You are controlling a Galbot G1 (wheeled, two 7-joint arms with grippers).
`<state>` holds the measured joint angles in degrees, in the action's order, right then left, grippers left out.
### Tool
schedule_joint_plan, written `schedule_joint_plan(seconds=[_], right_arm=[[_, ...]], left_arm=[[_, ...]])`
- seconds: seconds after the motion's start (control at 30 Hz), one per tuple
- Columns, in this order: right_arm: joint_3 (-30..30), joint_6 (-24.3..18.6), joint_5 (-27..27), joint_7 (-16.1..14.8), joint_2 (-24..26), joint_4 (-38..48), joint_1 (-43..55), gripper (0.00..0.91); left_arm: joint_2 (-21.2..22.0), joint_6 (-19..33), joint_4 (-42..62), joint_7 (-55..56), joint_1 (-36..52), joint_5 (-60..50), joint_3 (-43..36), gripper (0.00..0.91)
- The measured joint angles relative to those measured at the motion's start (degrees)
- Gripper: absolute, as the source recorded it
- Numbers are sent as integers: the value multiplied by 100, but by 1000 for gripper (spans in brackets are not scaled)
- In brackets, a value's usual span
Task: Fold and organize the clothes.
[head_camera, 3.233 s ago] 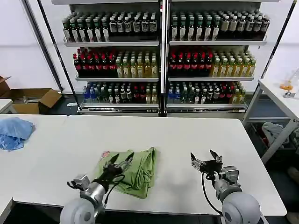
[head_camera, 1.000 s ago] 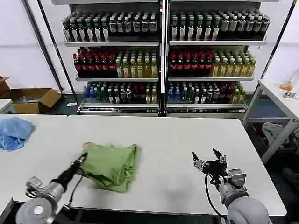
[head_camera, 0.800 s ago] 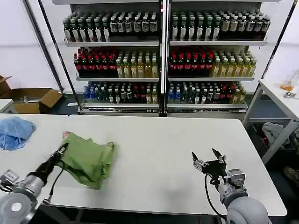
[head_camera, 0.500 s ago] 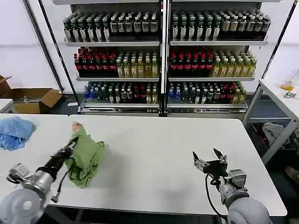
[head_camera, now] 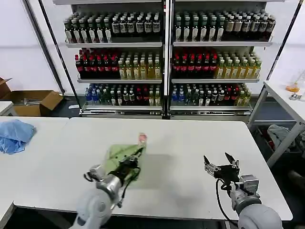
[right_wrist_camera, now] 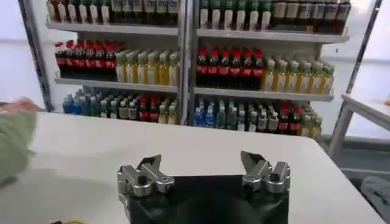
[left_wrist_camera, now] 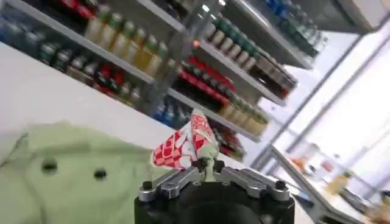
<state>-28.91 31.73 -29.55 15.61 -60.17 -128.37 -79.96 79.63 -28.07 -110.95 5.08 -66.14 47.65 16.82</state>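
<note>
The light green polo shirt (head_camera: 121, 155) hangs bunched above the white table (head_camera: 181, 143), near its front middle, with its red-and-white patch (head_camera: 141, 139) uppermost. My left gripper (head_camera: 137, 153) is shut on the shirt's fabric. In the left wrist view the fingers pinch the green cloth (left_wrist_camera: 73, 176) just below the red-and-white patch (left_wrist_camera: 183, 143), and two small buttons show on the fabric. My right gripper (head_camera: 220, 162) hovers open over the table's front right with nothing between its fingers. The right wrist view shows its spread fingertips (right_wrist_camera: 149, 163) and a blurred edge of the shirt (right_wrist_camera: 15, 137).
A light blue cloth (head_camera: 14, 133) lies on the neighbouring table at far left. Shelves of bottles (head_camera: 167, 57) stand behind the table. A cardboard box (head_camera: 33, 101) sits on the floor at back left, and another table (head_camera: 286, 98) stands at right.
My left gripper dragged the shirt far left and lifted it, then swung it back right to the table's front middle. The right gripper shifted slightly right and stayed open.
</note>
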Motion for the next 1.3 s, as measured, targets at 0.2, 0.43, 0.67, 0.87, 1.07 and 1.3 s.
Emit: schedule_joint_plan(seconds=[0.2,0.43,0.67,0.87,1.07,1.3], right_arm=[[-96,-12,1,-15,15,53,4,907],[-115,-68,3,-53,-20,123,67,907],[-49,-246,80,-134,-36,169,82,907],[67,-328,61,-117,-91,244,156,907],[368,-317,-111,-21,-250,474,427,907],[923,-277,-312,154,-566,1038,965,907]], left_arm=[[491,168,711,45,398,-344,-723,907],[744,414,1308,-77,736,-838,-1252,907],[786,844,1474,-159,799,-1625,-1396,907],[474,1381,1070,-126,531,-2120,-1148,907],[49,1763,402,-25,-94,-2405,-433,907],[-180,2028,-228,103,-994,-2546,594,907]])
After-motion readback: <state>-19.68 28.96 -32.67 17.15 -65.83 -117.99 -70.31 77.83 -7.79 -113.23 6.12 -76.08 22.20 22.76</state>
